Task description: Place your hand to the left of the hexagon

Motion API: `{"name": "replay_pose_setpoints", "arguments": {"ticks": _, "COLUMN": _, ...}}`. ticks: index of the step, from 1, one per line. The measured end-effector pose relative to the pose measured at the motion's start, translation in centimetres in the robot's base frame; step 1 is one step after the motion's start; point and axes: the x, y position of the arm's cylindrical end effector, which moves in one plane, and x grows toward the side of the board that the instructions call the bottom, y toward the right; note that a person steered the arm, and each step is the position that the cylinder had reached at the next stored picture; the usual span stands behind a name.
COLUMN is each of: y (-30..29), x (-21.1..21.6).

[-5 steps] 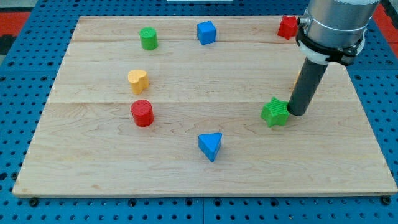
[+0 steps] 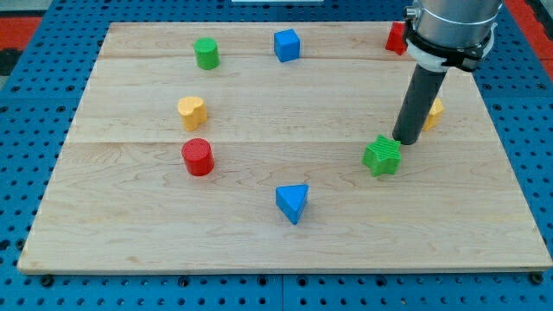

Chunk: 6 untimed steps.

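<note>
Since the earlier frame, my tip (image 2: pixel 406 141) has slid a little toward the view's top and left, from the green star's right side to just above its upper right corner, uncovering a yellow hexagon (image 2: pixel 433 112) that the rod had hidden. There is no gripper on this arm, only a straight dark matte rod, so nothing opens or closes. The hexagon, the task's thing, sits near the right edge of the surface (image 2: pixel 259 225), just to the right of the rod and slightly toward the view's top from my tip, partly hidden behind it. My tip already lies on the hexagon's left; I judge little travel is left. The green star (image 2: pixel 382 155) sits just below my tip. The surface is pale planked wood. The blocks look like ridged plastic: a red cylinder (image 2: pixel 198 157), yellow heart (image 2: pixel 192 112), green cylinder (image 2: pixel 206 53), blue cube (image 2: pixel 287 45), blue triangle (image 2: pixel 292 202), and a red block (image 2: pixel 397 38), shape unclear.
</note>
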Motion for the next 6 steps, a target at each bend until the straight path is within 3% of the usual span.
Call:
{"name": "replay_pose_setpoints", "arguments": {"ticks": 3, "y": 0.0, "x": 0.0}}
{"name": "replay_pose_setpoints", "arguments": {"ticks": 5, "y": -2.1, "x": -4.5}}
{"name": "replay_pose_setpoints", "arguments": {"ticks": 6, "y": -2.1, "x": -4.6}}
